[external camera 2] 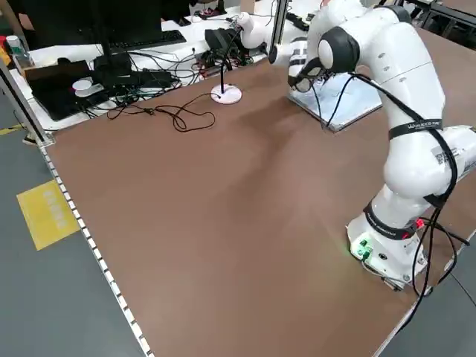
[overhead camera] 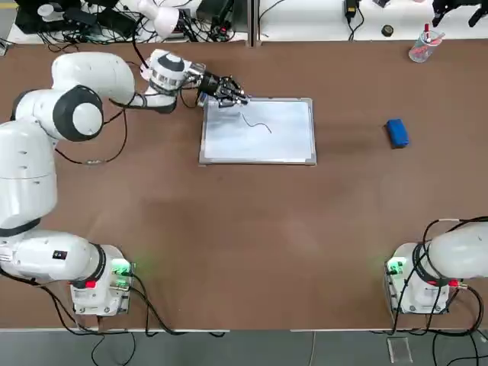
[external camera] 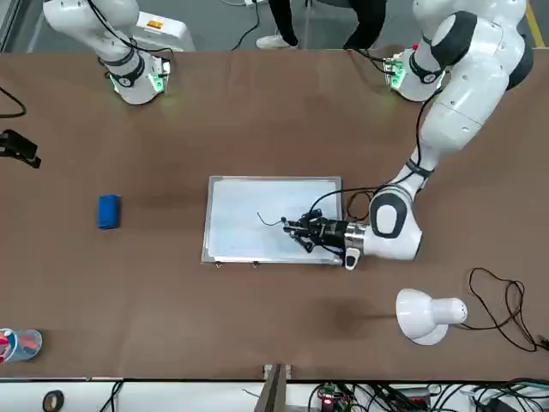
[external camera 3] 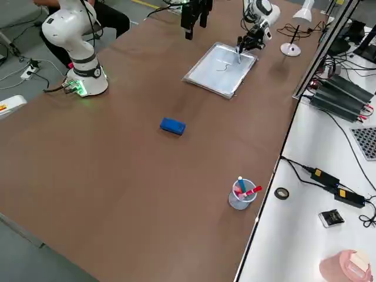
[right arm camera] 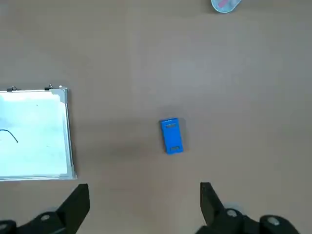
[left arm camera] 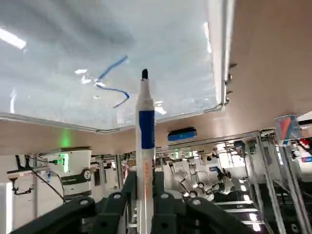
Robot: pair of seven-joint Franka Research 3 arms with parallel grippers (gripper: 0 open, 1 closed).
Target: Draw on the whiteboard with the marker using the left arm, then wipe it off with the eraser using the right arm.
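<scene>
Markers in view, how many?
3, maybe more hidden: one marker in the left gripper above the whiteboard; two in the cup at the table's far-right corner.

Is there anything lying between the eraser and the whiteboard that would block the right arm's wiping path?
Nothing visible does. The eraser lies alone on bare table beside the whiteboard, with only tabletop between them. The open right gripper hangs above that stretch. The left gripper, shut on the marker, is at the board's far corner.
</scene>
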